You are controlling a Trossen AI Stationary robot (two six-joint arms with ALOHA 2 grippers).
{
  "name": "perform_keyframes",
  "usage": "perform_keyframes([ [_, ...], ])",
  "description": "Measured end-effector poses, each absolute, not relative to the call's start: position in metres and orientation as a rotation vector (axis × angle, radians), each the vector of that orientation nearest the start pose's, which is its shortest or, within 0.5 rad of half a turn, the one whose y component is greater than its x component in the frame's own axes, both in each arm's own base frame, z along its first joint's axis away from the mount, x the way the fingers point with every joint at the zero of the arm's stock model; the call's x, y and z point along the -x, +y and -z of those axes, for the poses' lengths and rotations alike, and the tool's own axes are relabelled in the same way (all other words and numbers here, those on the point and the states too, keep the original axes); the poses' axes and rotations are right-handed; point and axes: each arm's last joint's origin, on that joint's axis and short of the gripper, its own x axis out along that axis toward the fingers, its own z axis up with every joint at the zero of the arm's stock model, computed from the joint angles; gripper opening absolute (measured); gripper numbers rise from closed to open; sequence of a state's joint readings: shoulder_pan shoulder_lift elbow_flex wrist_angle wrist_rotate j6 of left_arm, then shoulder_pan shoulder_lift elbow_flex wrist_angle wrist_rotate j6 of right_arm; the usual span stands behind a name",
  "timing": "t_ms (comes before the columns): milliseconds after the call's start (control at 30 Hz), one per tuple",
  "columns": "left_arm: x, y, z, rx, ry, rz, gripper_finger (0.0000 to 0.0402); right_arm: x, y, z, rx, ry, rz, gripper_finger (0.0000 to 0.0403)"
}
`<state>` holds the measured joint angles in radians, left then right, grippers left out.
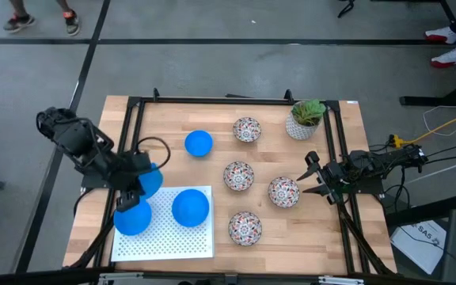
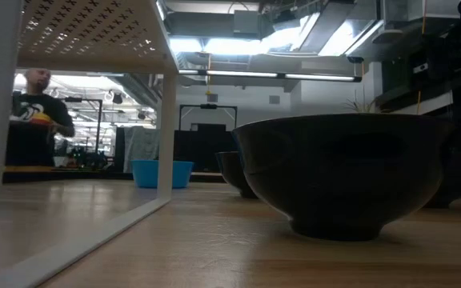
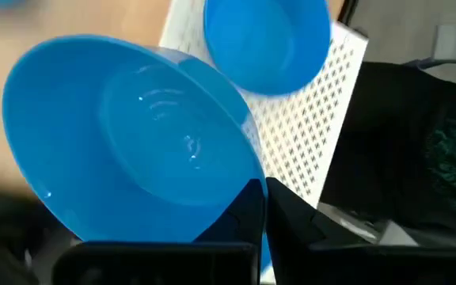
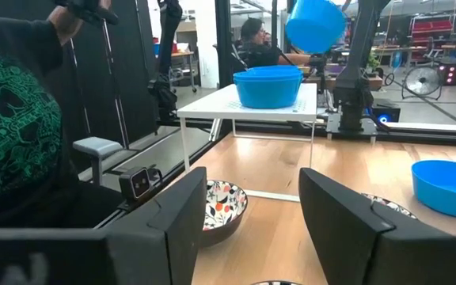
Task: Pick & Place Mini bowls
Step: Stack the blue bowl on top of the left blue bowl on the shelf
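Note:
My left gripper (image 1: 139, 186) is shut on a blue mini bowl (image 1: 152, 179) and holds it high over the far edge of the white rack (image 1: 165, 237). The right wrist view shows this bowl (image 4: 315, 24) tilted in the air. Two more blue bowls (image 1: 190, 207) (image 1: 133, 218) sit on the rack, and one (image 1: 199, 143) rests on the table. Several floral bowls (image 1: 238, 176) (image 1: 246, 129) (image 1: 245, 228) stand on the table. My right gripper (image 1: 309, 176) is open just to the right of a floral bowl (image 1: 283, 191) and touches nothing. My left gripper (image 3: 264, 194) pinches the blue bowl by its rim (image 3: 248, 170), with one finger inside (image 3: 240, 214) and one outside. The bowl is lifted clear and tilted, with its hollow turned toward the wrist camera.
A white pot with a green plant (image 1: 303, 119) stands at the far right of the table. A black frame (image 1: 236, 99) runs around the tabletop. The rack stands on white legs (image 2: 166, 104). A person (image 2: 34, 112) is in the room behind, and feet (image 1: 42, 22) show on the floor.

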<state>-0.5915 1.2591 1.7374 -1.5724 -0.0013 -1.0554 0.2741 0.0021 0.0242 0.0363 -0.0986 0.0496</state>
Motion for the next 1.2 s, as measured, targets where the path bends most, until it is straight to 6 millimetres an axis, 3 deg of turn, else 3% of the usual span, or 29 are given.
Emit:
perform_keyframes([
  [367, -0.124, -0.128, -0.426, 0.836, 1.357, -0.172, 0.0003, -0.092, 0.029, -0.173, -0.051, -0.028, -0.373, 0.02],
  [533, -0.118, -0.137, -0.425, 0.844, 1.386, -0.179, 0.0003, -0.092, 0.029, -0.173, -0.047, -0.029, -0.373, 0.02],
  [1200, -0.148, -0.179, -0.394, 0.641, 1.54, -0.166, 0.001, -0.092, 0.029, -0.177, 0.031, -0.084, -0.371, 0.02],
])
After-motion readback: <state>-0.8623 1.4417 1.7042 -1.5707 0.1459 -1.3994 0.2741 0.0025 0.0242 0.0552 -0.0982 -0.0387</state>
